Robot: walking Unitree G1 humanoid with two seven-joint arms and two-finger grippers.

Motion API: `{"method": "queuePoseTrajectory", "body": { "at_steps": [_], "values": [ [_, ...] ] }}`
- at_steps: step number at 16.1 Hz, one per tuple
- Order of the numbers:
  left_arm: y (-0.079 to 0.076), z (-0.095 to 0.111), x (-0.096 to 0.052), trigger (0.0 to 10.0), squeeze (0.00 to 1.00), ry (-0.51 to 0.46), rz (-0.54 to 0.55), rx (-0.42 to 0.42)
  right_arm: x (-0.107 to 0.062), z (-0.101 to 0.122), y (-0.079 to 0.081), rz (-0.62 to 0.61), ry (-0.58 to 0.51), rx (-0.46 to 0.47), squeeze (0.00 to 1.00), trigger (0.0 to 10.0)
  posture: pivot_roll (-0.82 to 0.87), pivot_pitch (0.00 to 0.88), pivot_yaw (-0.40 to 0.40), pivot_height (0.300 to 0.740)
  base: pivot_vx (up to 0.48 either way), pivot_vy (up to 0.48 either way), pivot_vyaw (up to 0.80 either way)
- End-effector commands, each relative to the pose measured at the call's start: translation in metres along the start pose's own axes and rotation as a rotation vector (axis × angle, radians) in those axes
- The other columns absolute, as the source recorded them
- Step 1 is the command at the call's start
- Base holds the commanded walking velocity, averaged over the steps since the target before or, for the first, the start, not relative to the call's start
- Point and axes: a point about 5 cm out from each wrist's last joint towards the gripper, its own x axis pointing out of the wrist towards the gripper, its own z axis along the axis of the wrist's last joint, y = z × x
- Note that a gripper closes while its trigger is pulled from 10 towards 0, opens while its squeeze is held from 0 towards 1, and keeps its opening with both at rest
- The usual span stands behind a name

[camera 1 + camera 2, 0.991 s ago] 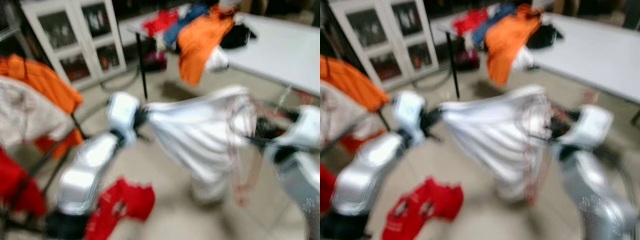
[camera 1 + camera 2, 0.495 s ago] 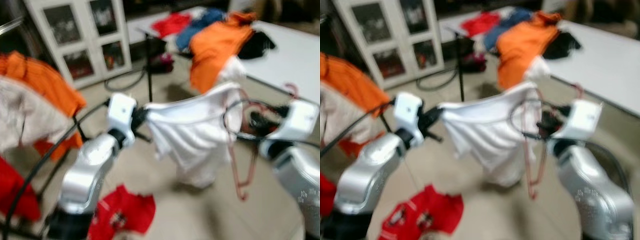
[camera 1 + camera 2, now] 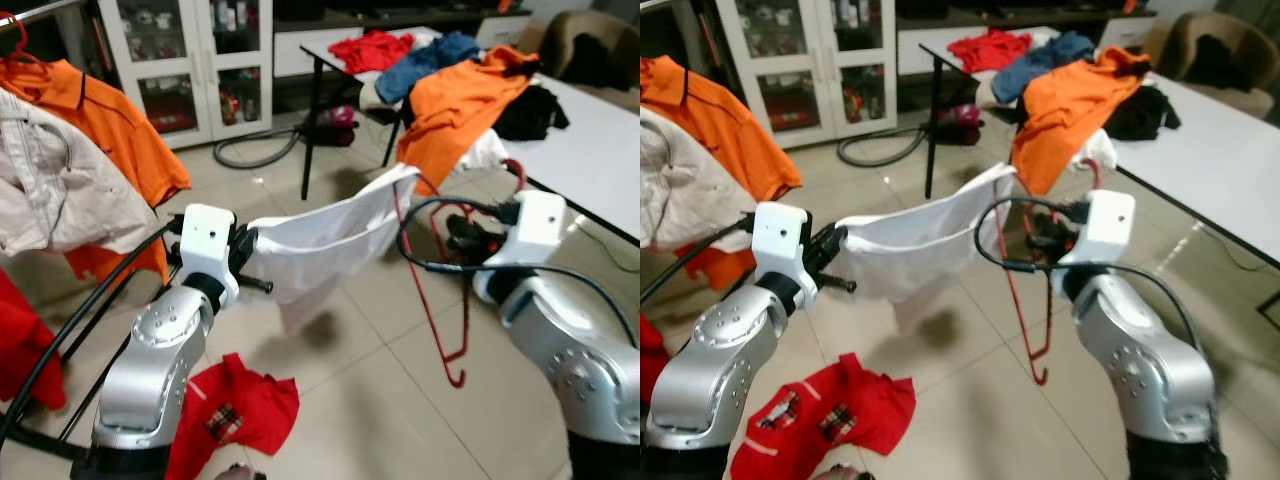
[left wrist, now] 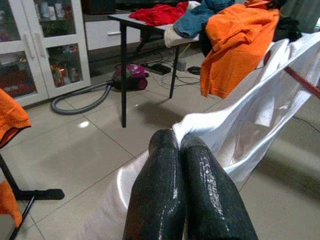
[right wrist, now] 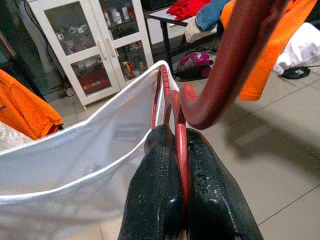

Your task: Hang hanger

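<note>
A red hanger (image 3: 432,290) hangs slanted in the air at chest height, its hook (image 3: 516,172) pointing up. My right gripper (image 3: 462,238) is shut on it just below the hook; in the right wrist view the red wire (image 5: 180,150) runs between the shut fingers (image 5: 157,170). A white garment (image 3: 325,235) stretches from the hanger's shoulder across to my left gripper (image 3: 250,252), which is shut on its other edge. In the left wrist view the cloth (image 4: 240,125) comes out at the tips of the shut fingers (image 4: 162,175).
A clothes rack at the left carries an orange shirt (image 3: 115,125) and a beige one (image 3: 50,190). A red shirt (image 3: 240,410) lies on the tile floor. A white table (image 3: 600,150) at the right holds an orange garment (image 3: 465,95) and others. A glass-door cabinet (image 3: 200,55) stands behind.
The camera has shifted and the blur has gone. The white garment, which hung low in folds, is now pulled out flatter and higher between the two grippers.
</note>
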Motion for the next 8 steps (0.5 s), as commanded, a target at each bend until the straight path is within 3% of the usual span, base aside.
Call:
{"method": "queuePoseTrajectory", "body": {
  "at_steps": [1, 6, 8],
  "values": [
    [0.000, 0.005, -0.002, 10.0, 0.00, -0.023, 0.011, 0.024, 0.003, 0.009, -0.003, -0.014, -0.053, 0.014, 0.00, 10.0, -0.13, 0.011, -0.082, 0.740, 0.000, 0.000, 0.00],
    [-0.009, 0.013, 0.002, 10.0, 0.00, -0.059, -0.061, 0.077, -0.001, 0.007, -0.005, -0.030, -0.065, 0.085, 0.00, 10.0, -0.15, 0.016, -0.042, 0.740, 0.000, 0.000, 0.00],
    [-0.013, 0.011, 0.007, 10.0, 0.00, -0.038, -0.067, 0.045, -0.003, 0.005, -0.001, -0.035, -0.070, 0.180, 0.00, 10.0, -0.16, 0.021, -0.025, 0.740, 0.000, 0.000, 0.00]
  ]
}}
